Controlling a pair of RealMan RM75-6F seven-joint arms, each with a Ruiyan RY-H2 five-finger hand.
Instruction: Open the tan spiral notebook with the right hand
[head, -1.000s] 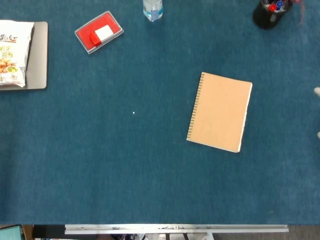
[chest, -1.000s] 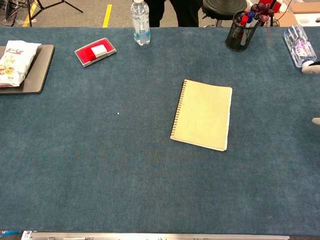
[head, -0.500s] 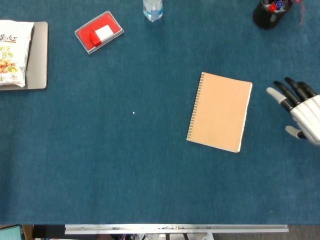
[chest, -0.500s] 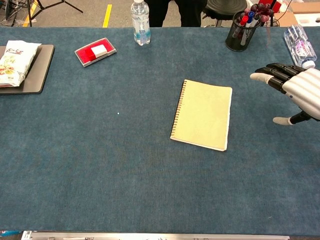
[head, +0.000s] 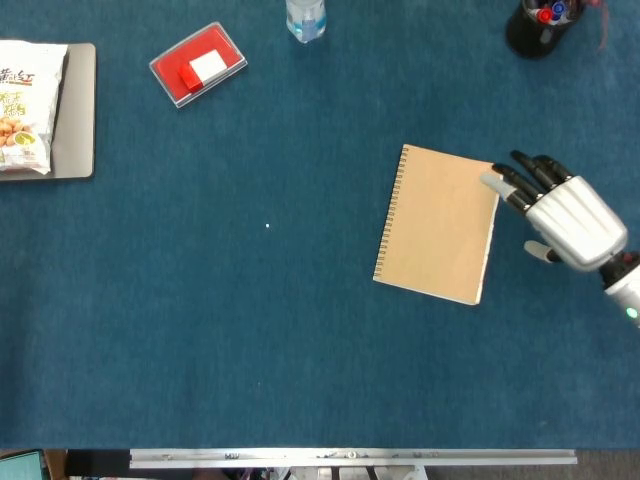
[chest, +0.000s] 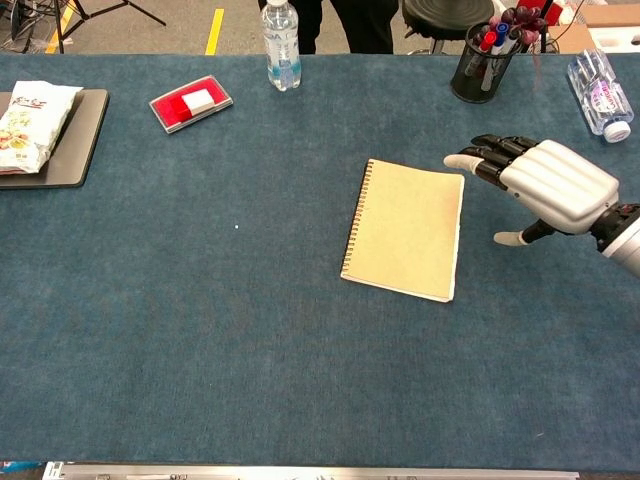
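Note:
The tan spiral notebook (head: 439, 223) (chest: 405, 229) lies closed and flat on the blue table, its wire spine along the left edge. My right hand (head: 562, 215) (chest: 545, 182) is at the notebook's upper right corner, palm down with fingers spread and nothing held. Its fingertips (head: 494, 181) reach over the cover's right edge in the head view; I cannot tell whether they touch it. The thumb points toward the table beside the free edge. My left hand shows in neither view.
A black pen cup (chest: 483, 58) stands at the back right, a lying water bottle (chest: 598, 93) further right. An upright bottle (chest: 281, 40) and a red case (chest: 191, 102) are at the back. A snack bag (chest: 28, 120) rests on a grey tray (chest: 70, 150) far left.
My right hand has come in from the right edge, moving left, and now its fingertips reach the notebook's upper right corner. The notebook has not moved.

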